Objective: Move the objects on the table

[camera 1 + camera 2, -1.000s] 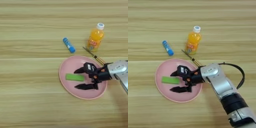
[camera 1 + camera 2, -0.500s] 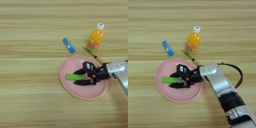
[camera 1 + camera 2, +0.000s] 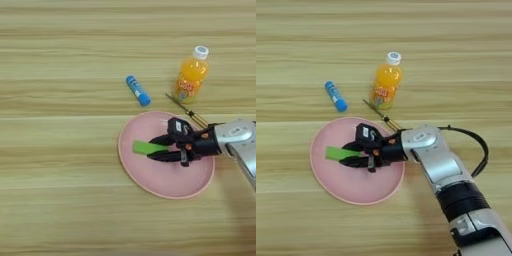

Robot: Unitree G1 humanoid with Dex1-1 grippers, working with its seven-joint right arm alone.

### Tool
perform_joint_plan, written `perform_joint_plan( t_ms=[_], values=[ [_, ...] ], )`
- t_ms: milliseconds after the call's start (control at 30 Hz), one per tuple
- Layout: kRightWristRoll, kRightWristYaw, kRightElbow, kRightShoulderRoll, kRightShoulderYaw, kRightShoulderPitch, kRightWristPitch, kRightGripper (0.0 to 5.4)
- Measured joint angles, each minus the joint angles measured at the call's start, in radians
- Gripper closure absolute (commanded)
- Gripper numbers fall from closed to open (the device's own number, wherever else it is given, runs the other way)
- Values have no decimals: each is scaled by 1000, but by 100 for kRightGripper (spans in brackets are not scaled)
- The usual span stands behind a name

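Note:
A short flat green bar (image 3: 144, 148) lies on a pink plate (image 3: 165, 186) in the middle of the table (image 3: 55, 165). My right gripper (image 3: 156, 149) reaches in from the right, its two black fingers closed on the bar's right end, one on each long side. An orange drink bottle (image 3: 190, 80) with a white cap stands upright behind the plate. Between bottle and plate lies a thin metal tool (image 3: 186, 110) with a golden handle, partly hidden by my wrist. In the right eye view the silver forearm (image 3: 431, 160) runs down to the bottom right.
A small blue tube (image 3: 138, 90) lies on the wood behind the plate's left side. A black cable (image 3: 476, 150) loops out to the right of the forearm.
The fingers stood wide apart over the plate's right half, then closed onto the green bar. The bar has shifted slightly toward the far side.

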Motion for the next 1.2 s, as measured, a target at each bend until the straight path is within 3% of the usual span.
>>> perform_joint_plan(
  t_ms=[233, 467, 667, 1000, 1200],
  values=[
    [22, -16, -11, -2, -56, -9, 3, 401],
    [45, -56, 26, -33, -169, -108, 0, 401],
    [47, -59, 85, -55, -212, -119, -7, 401],
    [67, -32, 160, -133, -287, -126, -70, 401],
    [47, -37, 309, -162, -296, -150, -120, 401]
  ],
)
